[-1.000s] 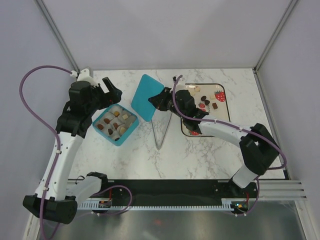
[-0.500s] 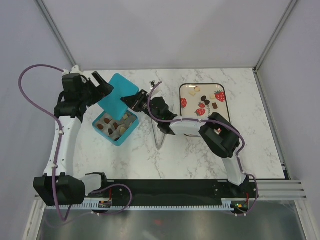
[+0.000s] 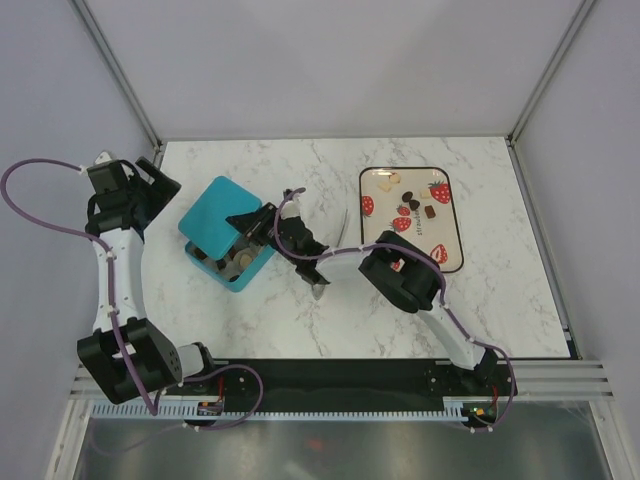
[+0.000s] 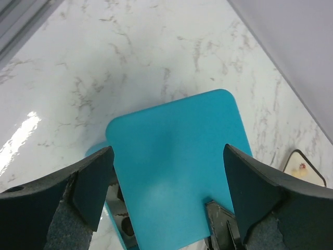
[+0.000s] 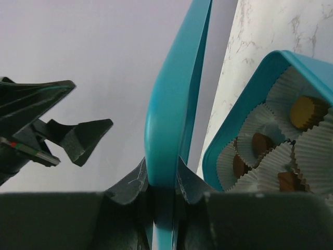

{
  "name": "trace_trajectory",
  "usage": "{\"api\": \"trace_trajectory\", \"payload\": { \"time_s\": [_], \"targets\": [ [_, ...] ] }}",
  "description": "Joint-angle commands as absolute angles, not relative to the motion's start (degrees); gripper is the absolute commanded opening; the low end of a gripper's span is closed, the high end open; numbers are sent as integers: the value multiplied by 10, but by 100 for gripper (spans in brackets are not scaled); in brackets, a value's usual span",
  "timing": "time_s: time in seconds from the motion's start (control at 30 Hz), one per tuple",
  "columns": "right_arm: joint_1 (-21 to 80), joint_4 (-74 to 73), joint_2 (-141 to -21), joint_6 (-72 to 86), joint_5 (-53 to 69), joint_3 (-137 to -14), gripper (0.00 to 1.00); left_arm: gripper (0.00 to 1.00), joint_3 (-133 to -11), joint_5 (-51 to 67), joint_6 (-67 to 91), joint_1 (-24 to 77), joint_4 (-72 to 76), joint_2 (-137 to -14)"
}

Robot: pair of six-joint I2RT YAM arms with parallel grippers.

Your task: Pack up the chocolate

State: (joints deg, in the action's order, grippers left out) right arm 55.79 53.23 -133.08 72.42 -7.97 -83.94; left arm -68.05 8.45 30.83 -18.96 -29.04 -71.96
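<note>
— Right tool (image 3: 258,222) first: what has it got?

— It's pinched tight on one edge of a flat teal plastic lid (image 3: 212,215) with rounded corners. From its own wrist camera you see the lid (image 5: 174,104) edge-on, wedged between the two dark fingers (image 5: 127,190).

— And the lid sits where?

— It's tilted over a square teal box (image 3: 243,277) at about 9 o'clock on the white marble-patterned counter (image 3: 300,330). It covers the box's 10 o'clock side and leaves the 4 o'clock corner showing.

— Where's the chocolate?

— It's in two places. Some chocolate (image 5: 304,110) is in the box, sitting in white pleated paper cups (image 5: 312,156), and I can make out tan and brown pieces. More pieces (image 3: 428,211) lie on a white rectangular tray with a dark rim and red strawberry prints (image 3: 452,262), out toward 2 o'clock and well apart from the box.

— What about the left tool (image 3: 150,180)?

— Its jaws are spread wide with nothing between them. It hangs at 10 o'clock from the box, just beside the lid's far corner. Its wrist view looks down between the two fingers (image 4: 88,177) onto the lid (image 4: 171,135).

— Anything else on the counter?

— A pair of thin silver metal tongs (image 3: 318,288) lies between the box and the tray. The right arm reaches across them and hides most of them.
</note>
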Motion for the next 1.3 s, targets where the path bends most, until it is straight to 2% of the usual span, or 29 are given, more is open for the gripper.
{"api": "trace_trajectory", "payload": {
  "time_s": [0.0, 0.23, 0.57, 0.83, 1.27],
  "targets": [
    [567, 596, -1350, 759, -90, -878, 0, 93, -659, 60, 300, -214, -272, -729],
    [571, 596, -1375, 786, -90, -889, 0, 92, -616, 30, 310, -221, -257, -754],
    [573, 576, -1372, 781, -105, -863, 0, 80, -591, 65, 311, -221, -236, -810],
    [573, 550, -1368, 800, -102, -844, 0, 79, -563, 68, 312, -221, -224, -815],
    [578, 547, -1345, 795, -101, -811, 0, 66, -551, 81, 305, -221, -224, -820]
  ]
}}
